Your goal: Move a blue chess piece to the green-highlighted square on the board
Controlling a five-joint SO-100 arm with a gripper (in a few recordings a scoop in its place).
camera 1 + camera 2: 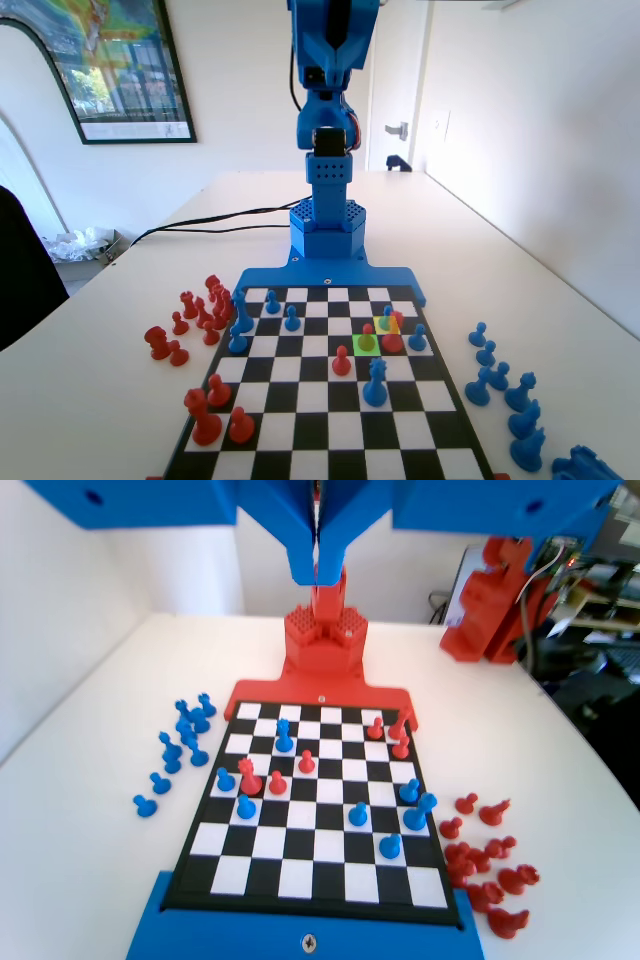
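Fixed view, left to right: captured red pieces (190,320) bunched on the white table (90,400) off the board's left edge, some overlapping so the count is unclear. The board (330,420), flat black-and-white checks, is cut off at the bottom edge. The green-highlighted square (366,344) carries a red pawn (367,337) that hides only part of the tint. Just right and one row further, a yellow-tinted square (388,324) holds the blue chess piece (385,318), small, round head, flared base, partly masked by a taller red piece (393,336) in front. A taller blue crowned piece (375,384) stands nearer the camera. Spare blue pieces (500,385) line the table to the right, the nearest cut by the frame corner. The blue arm (327,120) rises at the far end, top cropped.

Wrist view, left to right: spare blue pieces (178,745) on the table at left, soft and blurred. The board (300,870) shows no tints here, so the green square cannot be picked out. The pawn (245,806) sits near the left side, beside a tall red piece (248,777) and a red pawn (277,782). Red captures (485,870) lie at right. The gripper (318,565) hangs from the top edge, matte blue printed plastic, jaws pressed together with only a thin seam between, nothing held, high above the board.
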